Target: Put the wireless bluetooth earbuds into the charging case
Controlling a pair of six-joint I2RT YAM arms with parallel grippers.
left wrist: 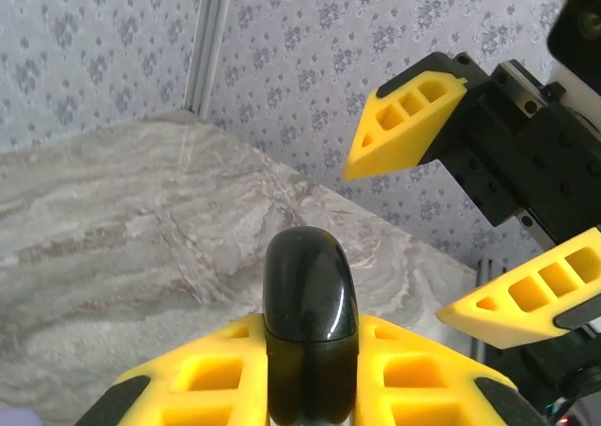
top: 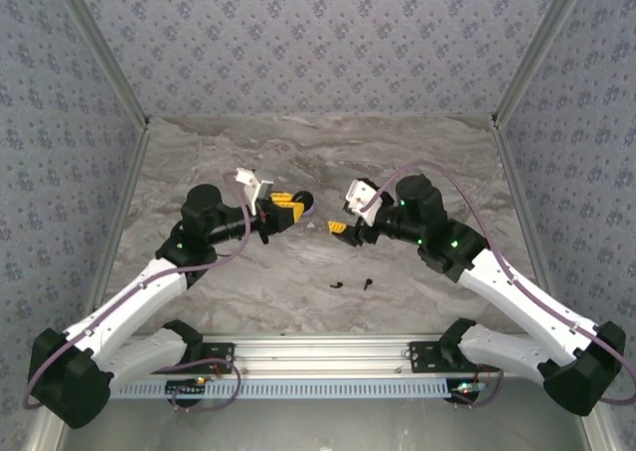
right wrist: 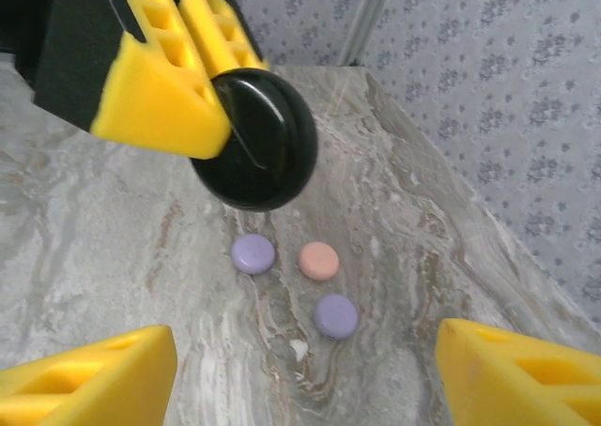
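Glossy black round charging case sits clamped on edge between the yellow fingers of the left end effector, just left of centre in the top view. The left wrist view shows the same grip from behind. The case rises out of the closed yellow fingers at the bottom of the frame.

Facing it from the right, the right end effector has its yellow fingers spread wide with nothing between them. It is near the case but apart from it. In the right wrist view its own fingers stand at the two bottom corners, and the held case is in the upper left.

Two tiny black stemmed earbuds lie side by side on the grey marbled tabletop. They are low in the top view's centre, below both end effectors and apart from them.

Three small round pieces, two lilac and one pale pink, lie on the tabletop just below the held case in the right wrist view. Whether they are cases or earbuds cannot be told.
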